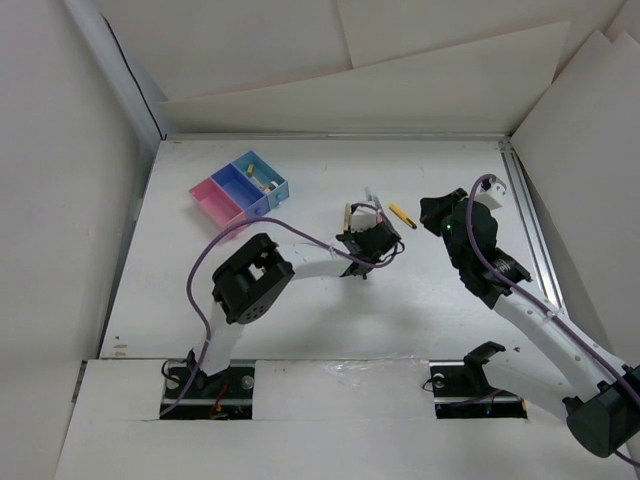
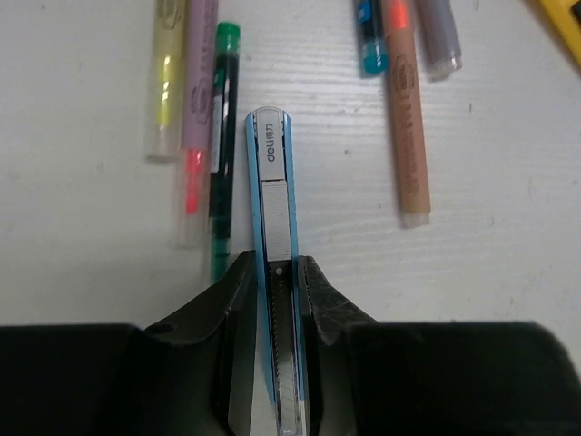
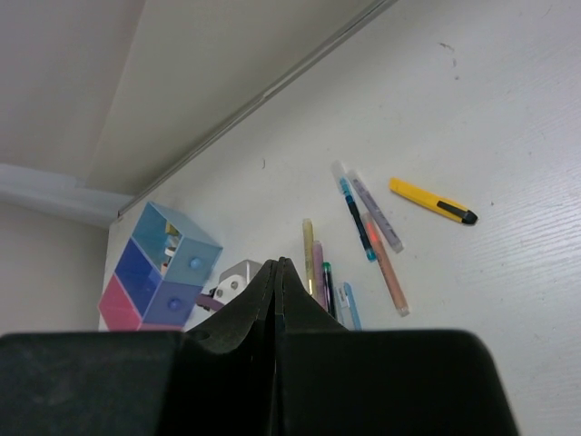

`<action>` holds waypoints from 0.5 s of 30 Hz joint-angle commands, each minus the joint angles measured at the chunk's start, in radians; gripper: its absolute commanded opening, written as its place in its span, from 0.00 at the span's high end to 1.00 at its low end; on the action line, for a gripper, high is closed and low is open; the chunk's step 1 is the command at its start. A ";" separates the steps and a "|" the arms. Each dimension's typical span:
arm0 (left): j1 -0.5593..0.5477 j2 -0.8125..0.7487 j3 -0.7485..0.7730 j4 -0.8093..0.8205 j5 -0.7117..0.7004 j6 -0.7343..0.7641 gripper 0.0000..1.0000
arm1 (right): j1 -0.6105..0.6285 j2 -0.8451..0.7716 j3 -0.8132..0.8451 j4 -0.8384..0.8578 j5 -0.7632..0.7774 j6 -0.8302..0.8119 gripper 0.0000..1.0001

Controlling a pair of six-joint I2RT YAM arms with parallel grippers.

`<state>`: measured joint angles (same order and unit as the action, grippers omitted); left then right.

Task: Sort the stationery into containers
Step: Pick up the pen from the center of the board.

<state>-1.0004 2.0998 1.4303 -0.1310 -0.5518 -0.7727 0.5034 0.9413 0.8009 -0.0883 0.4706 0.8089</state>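
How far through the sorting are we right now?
Done: small whitish pieces sit in the light blue plastic bin. In hand: the left gripper is clamped on the blue utility knife. Left: several coloured pens and the yellow utility knife lie on the table. Right gripper shut, empty.

The counter (image 1: 400,320) is white and flat, with faint lines like wood. Big pale boards (image 1: 420,80) lean behind it, one over another. A plain wall (image 1: 50,220) stands on the left. A thin metal strip (image 1: 535,240) runs down the right edge. The light is soft and even.
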 commanded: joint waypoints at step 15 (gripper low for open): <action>0.227 -0.437 -0.123 0.089 0.114 -0.028 1.00 | -0.006 -0.027 -0.012 0.039 -0.024 -0.005 0.97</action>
<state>-0.8795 1.7428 1.3457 -0.0860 -0.4686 -0.7811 0.5034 0.9333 0.8009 -0.0879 0.4606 0.8089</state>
